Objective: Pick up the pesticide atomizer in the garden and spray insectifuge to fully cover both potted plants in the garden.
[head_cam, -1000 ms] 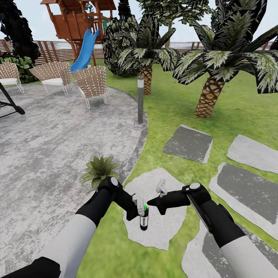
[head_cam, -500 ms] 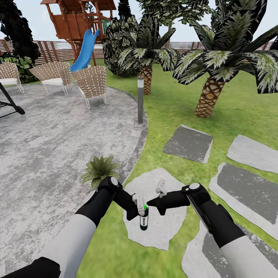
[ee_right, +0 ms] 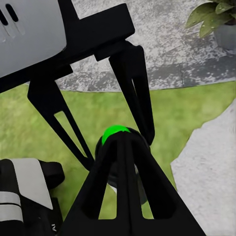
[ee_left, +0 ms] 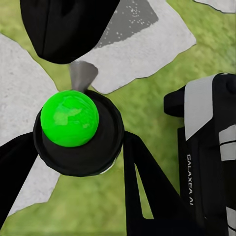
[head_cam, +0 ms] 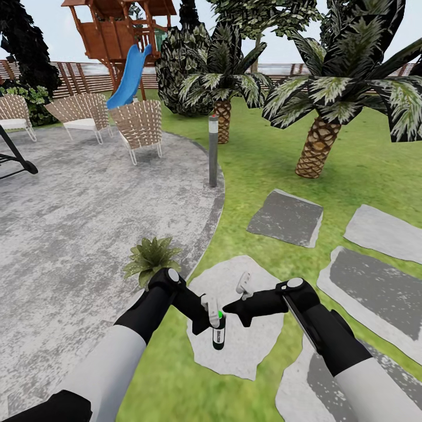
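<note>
We hold the pesticide atomizer (head_cam: 218, 332) upright over a pale stepping slab (head_cam: 258, 351), left gripper (head_cam: 210, 310) clamped on it, right gripper (head_cam: 237, 302) close to its top, grip unclear; next, aim at potted plant (head_cam: 151, 258).

arms (head_cam: 126, 346): white shells | black joints | wrist (ee_left: 209, 162): "galaxea" lettering

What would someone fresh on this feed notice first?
Probably both arms meeting low in the head view over a pale stepping slab, the left gripper and right gripper closing in on the pesticide atomizer, a dark bottle with a bright green spot on top. Just beyond the left arm, a potted plant sits at the patio's edge, with palms on the lawn behind.
</note>
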`<state>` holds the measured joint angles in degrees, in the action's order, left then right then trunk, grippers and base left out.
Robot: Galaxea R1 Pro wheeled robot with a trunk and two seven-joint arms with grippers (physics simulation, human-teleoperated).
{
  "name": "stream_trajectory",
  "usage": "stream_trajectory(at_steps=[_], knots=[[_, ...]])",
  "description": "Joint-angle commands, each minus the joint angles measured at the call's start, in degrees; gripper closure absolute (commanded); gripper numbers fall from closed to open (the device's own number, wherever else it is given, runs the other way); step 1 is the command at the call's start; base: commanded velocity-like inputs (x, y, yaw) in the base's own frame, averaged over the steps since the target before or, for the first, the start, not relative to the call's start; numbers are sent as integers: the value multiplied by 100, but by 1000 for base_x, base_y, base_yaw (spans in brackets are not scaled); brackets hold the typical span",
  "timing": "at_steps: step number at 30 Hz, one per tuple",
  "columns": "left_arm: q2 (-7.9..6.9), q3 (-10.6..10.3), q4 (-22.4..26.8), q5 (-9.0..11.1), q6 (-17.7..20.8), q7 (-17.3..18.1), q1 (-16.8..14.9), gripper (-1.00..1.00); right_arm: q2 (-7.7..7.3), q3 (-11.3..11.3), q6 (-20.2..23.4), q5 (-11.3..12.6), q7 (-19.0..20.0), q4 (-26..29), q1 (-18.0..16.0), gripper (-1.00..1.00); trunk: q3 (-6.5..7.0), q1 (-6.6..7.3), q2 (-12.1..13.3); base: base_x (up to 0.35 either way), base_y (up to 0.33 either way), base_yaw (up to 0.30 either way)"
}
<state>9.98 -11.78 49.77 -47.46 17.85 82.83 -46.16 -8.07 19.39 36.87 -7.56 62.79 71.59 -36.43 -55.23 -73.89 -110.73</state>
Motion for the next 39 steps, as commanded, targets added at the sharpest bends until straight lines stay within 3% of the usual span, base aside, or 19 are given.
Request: stream_trajectory(at_steps=[1,12,16,22,23,26,30,34,37,38,39], knots=[[2,-1,7,-26,60,31,-3,100,-2,3,31,-35,27,3,-4,100,-5,1,-2,0,0,0],[2,-8,7,-16,60,31,-1,100,-2,0,31,-35,25,-12,-4,100,-5,1,-2,0,0,0],[2,-8,7,187,62,31,-5,100,-2,1,32,-35,26,-13,-4,100,-5,1,-2,0,0,0],[2,-6,-18,171,61,2,-6,100,-2,0,31,-35,26,-12,-4,100,-5,1,-2,0,0,0],[2,-4,-31,119,61,-1,-7,100,-2,0,31,-35,26,-13,-4,100,-5,1,-2,0,0,0],[2,5,-46,-316,98,-3,-7,100,-2,0,31,-35,27,-13,-4,100,-5,1,-2,0,0,0],[2,21,-57,-1285,386,-27,-7,100,-2,2,31,-35,28,-13,-4,100,-5,1,-2,0,0,0],[2,34,-70,-1539,456,-41,-18,100,-4,3,31,-35,31,-12,-4,100,-5,1,-2,0,0,0],[-187,47,-72,-1564,469,-110,-24,100,-10,3,31,-35,25,-9,-4,100,-5,1,-2,0,0,0],[-231,108,-72,-1561,479,-240,-21,100,-10,-3,31,-35,19,-7,-4,100,-5,1,-2,0,0,0],[-254,314,-72,-1553,501,-435,-20,100,-15,-8,31,-33,1,-9,-4,100,-5,1,-2,0,0,0]])
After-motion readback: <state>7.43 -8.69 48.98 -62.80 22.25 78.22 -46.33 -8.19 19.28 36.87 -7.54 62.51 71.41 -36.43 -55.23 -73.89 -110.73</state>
